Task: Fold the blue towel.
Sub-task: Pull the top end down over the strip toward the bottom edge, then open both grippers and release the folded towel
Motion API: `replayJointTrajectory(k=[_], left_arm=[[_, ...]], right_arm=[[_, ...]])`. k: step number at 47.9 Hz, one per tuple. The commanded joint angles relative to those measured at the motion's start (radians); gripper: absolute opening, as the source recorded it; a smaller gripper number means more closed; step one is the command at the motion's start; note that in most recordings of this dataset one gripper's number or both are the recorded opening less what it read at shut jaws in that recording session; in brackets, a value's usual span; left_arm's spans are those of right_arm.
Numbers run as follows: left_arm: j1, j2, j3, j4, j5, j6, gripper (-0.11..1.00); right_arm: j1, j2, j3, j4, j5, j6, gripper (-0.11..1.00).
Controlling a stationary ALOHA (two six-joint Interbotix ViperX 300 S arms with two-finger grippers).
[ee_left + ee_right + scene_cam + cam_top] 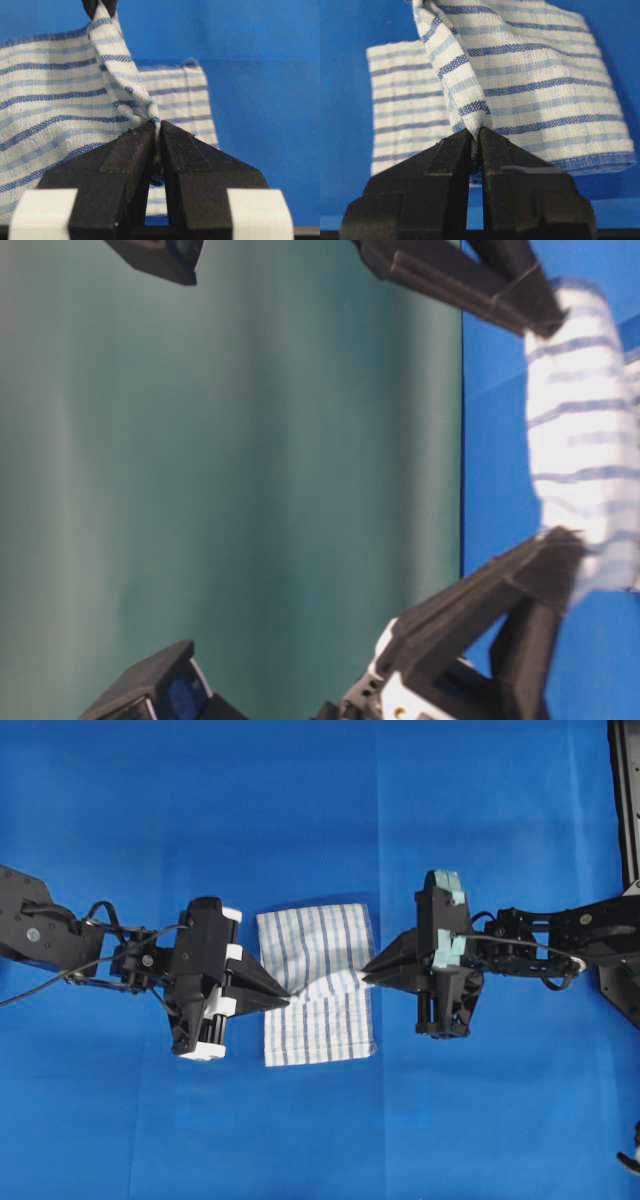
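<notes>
— Nearest the lens, left wrist view: black jaws of left gripper (156,131), pressed together on a pinched ridge of blue towel (60,105). Confirm?

— Confirmed. Same item, overhead: left gripper (283,999) at towel's left edge, about mid-height, clamped on cloth.

— Towel entry?

— Blue towel (318,982): white weave, dark-blue and pale-blue stripes, centre of blue table covering (320,810). Middle band lifted into a ridge between both tips; upper and lower portions lying flat on covering.

— Opposite side?

— Right gripper (367,977) at towel's right edge, jaws closed on cloth. Right wrist view: right gripper (476,134) nipping a raised fold, striped panel draping right, flat portion behind at left.

— Table-level view?

— Turned sideways. Towel (585,440) strung between two black tips, sagging slightly. Green backdrop (230,480) behind.

— Other fixtures?

— Dark frame (625,810) at right margin, overhead.
</notes>
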Motion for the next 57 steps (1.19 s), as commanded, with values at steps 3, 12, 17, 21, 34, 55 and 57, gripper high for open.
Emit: replayJointTrajectory(k=[3,12,17,21,34,55,57], left_arm=[[-0.017,0.014,-0.018,-0.002,-0.021,-0.003,0.03],[-0.031,0.072,-0.023,-0.002,-0.040,-0.005,0.03],[-0.044,0.101,-0.029,-0.002,-0.052,-0.005,0.03],[-0.057,0.109,-0.031,-0.002,-0.052,-0.005,0.03],[-0.080,0.101,-0.009,-0.002,-0.051,-0.006,0.03],[-0.087,0.117,-0.017,-0.002,-0.051,-0.006,0.04],[-0.091,0.117,-0.017,-0.002,-0.051,-0.006,0.04]], right_arm=[[0.023,0.021,-0.012,0.021,-0.015,-0.002,0.30],[0.058,0.089,-0.017,0.063,-0.055,-0.002,0.30],[0.077,0.114,-0.021,0.080,-0.069,-0.005,0.30],[0.091,0.120,-0.028,0.097,-0.069,-0.002,0.30],[0.137,0.156,-0.054,0.138,-0.091,-0.002,0.30],[0.149,0.172,-0.061,0.153,-0.084,-0.002,0.30],[0.155,0.172,-0.061,0.156,-0.083,-0.002,0.30]])
